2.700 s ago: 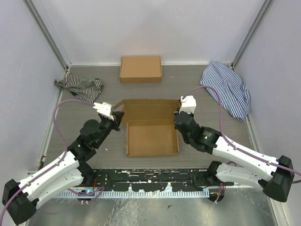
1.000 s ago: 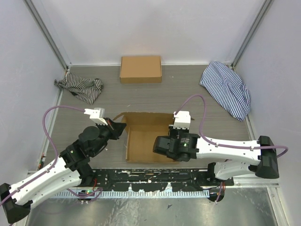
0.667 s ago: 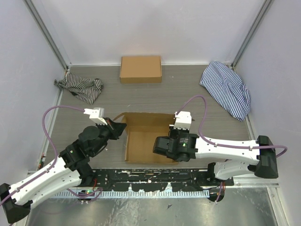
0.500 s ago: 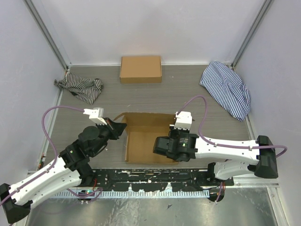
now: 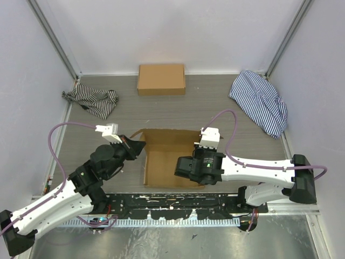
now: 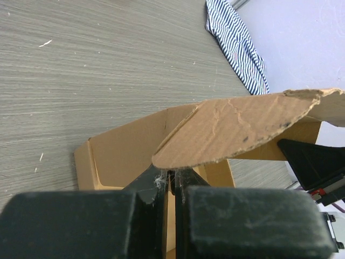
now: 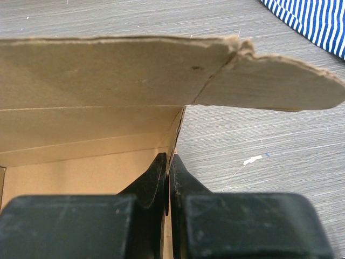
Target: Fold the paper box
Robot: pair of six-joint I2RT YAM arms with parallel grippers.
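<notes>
Holding the paper box [image 5: 171,157] at lower centre of the overhead view, you have the left gripper [image 6: 171,175] and right gripper [image 7: 168,162] each clenched on a thin wall edge beneath the rounded flaps [image 6: 237,129]. This probably steadies both sides upright for folding.

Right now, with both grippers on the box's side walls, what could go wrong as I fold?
1. The left gripper and right gripper each pinch only a thin wall edge of the paper box; it may slip out or tear.
2. The rounded flap overhangs the left gripper and could snag or crumple.
</notes>
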